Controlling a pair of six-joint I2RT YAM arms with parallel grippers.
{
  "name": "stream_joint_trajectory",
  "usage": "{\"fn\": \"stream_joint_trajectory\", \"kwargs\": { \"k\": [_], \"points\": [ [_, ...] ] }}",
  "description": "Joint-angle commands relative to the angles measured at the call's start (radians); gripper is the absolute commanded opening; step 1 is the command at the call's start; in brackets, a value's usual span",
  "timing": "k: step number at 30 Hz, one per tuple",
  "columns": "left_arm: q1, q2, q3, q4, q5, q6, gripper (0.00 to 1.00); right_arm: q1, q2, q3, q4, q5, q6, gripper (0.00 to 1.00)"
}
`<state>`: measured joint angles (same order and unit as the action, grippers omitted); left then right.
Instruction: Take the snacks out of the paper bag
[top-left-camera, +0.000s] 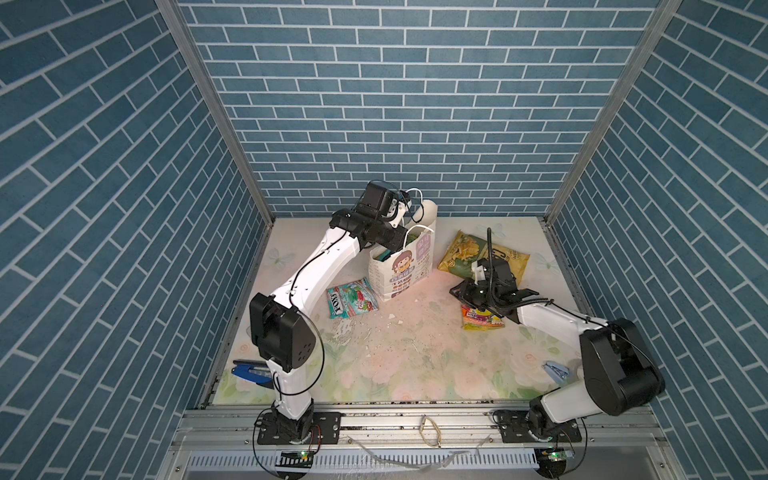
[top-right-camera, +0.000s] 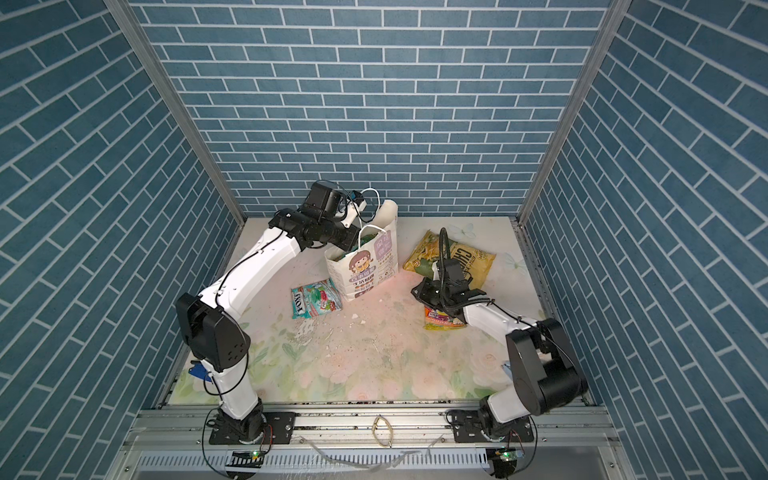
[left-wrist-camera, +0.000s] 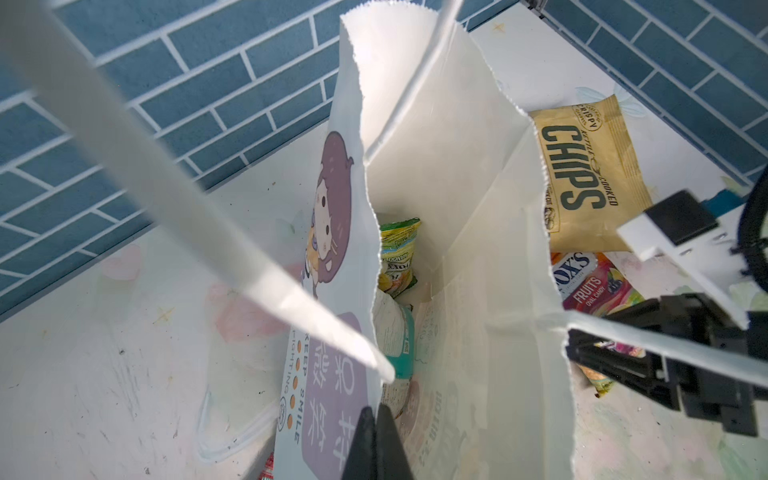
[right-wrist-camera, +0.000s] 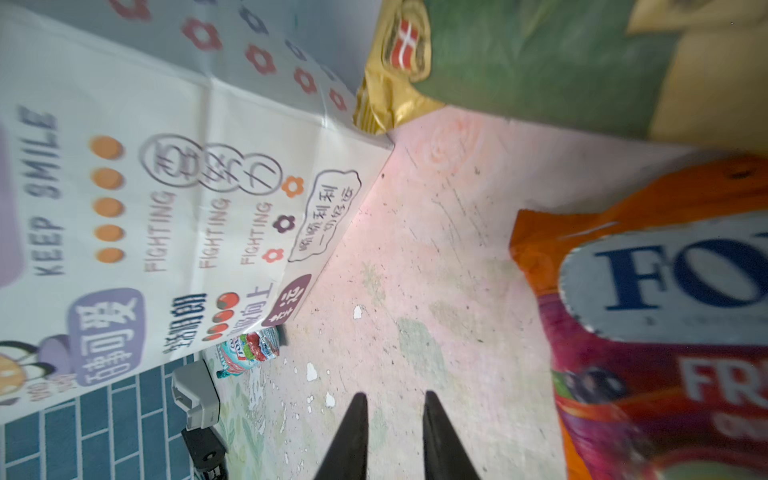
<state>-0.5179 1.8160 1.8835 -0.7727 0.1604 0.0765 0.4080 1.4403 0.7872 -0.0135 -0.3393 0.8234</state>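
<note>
Now the left gripper (left-wrist-camera: 375, 411) is pinched tight on the rim of the paper bag (top-left-camera: 401, 266), which stands upright. Inside the bag lie a green-yellow pouch (left-wrist-camera: 397, 257) and a teal-edged pouch (left-wrist-camera: 401, 345). In both top views the CHIPS bag (top-left-camera: 484, 259) lies near the bag's right, a teal pouch (top-left-camera: 352, 297) just beside its left base, and an orange-pink pouch (top-left-camera: 482, 318) right of it, nearer the front. The right gripper (right-wrist-camera: 395, 395) hovers beside that pouch, jaws slightly parted, holding nothing

One paper bag (top-left-camera: 399, 270), one chips bag (top-left-camera: 459, 253), at least four candy pouches (top-left-camera: 352, 297)
</note>
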Motion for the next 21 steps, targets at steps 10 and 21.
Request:
{"fn": "stream_joint_trajectory", "kwargs": {
  "k": [10,21],
  "points": [
    [-0.163,-0.19,-0.266,0.169,0.027,-0.057,0.0,-0.046,-0.191,0.046,-0.212,0.152,-0.146,0.25],
    [-0.225,-0.211,-0.349,0.238,-0.008,-0.083,0.0,-0.113,-0.199,0.079,-0.307,0.066,-0.167,0.22]
  ]
}}
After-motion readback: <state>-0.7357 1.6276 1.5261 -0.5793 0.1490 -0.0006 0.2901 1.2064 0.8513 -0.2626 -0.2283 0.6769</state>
